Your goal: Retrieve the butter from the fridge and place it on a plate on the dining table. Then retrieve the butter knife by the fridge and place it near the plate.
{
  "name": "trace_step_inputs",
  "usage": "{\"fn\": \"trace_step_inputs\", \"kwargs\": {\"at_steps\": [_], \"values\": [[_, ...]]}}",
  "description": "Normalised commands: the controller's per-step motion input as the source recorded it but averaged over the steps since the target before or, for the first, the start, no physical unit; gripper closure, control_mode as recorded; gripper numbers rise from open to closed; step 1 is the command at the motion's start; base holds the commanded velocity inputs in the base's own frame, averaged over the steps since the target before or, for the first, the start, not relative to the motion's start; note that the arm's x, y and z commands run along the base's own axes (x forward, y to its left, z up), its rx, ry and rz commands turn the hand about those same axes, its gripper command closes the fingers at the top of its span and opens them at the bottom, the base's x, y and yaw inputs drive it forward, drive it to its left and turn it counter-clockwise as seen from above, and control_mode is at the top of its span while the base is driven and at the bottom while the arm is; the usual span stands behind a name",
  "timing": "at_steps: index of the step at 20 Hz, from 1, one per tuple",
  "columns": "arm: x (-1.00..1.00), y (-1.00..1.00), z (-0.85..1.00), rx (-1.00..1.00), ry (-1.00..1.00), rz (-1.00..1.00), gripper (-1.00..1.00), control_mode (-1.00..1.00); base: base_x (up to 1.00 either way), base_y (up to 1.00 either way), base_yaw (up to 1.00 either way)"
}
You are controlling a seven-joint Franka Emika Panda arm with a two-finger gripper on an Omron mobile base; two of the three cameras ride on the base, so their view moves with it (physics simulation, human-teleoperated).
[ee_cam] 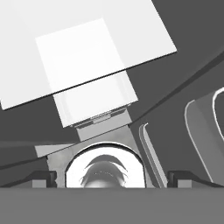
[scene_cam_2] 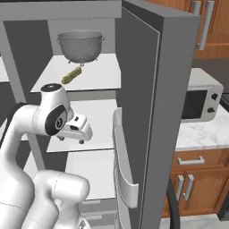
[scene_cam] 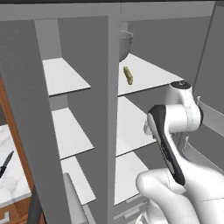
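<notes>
The fridge (scene_cam: pixel 107 109) stands open with white shelves inside. The butter (scene_cam: pixel 128 75), a small olive-yellow stick, lies on the upper shelf of the right-hand compartment, also seen in the right base view (scene_cam_2: pixel 71 75). My gripper (scene_cam_2: pixel 71 140) hangs one shelf below the butter, in front of the shelves and pointing down. Its dark fingertips (ee_cam: pixel 41 177) stand wide apart, open, with nothing between them. The butter knife (scene_cam: pixel 6 163) lies dark on the marble counter left of the fridge. The plate and the dining table are out of view.
A grey colander (scene_cam_2: pixel 81 44) sits on the same shelf just behind the butter. The open fridge door (scene_cam_2: pixel 170 89) with its white bin (scene_cam_2: pixel 123 170) stands close on my right. Beyond it, a microwave (scene_cam_2: pixel 199 100) rests on a marble counter over wooden cabinets.
</notes>
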Motion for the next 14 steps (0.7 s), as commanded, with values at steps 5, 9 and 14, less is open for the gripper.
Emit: {"fn": "trace_step_inputs", "kwargs": {"at_steps": [5, 9, 14], "values": [[-0.07, 0.11, 0.57, 0.0, -0.28, 0.0, -1.0, -1.0, 0.0, 0.0, 0.0], [0.0, 0.06, 0.68, 0.09, -0.33, 0.0, -1.0, -1.0, 0.0, 0.0, 0.0], [0.0, 0.21, 0.75, 0.03, -0.14, 0.0, -1.0, -1.0, 0.0, 0.0, 0.0]]}}
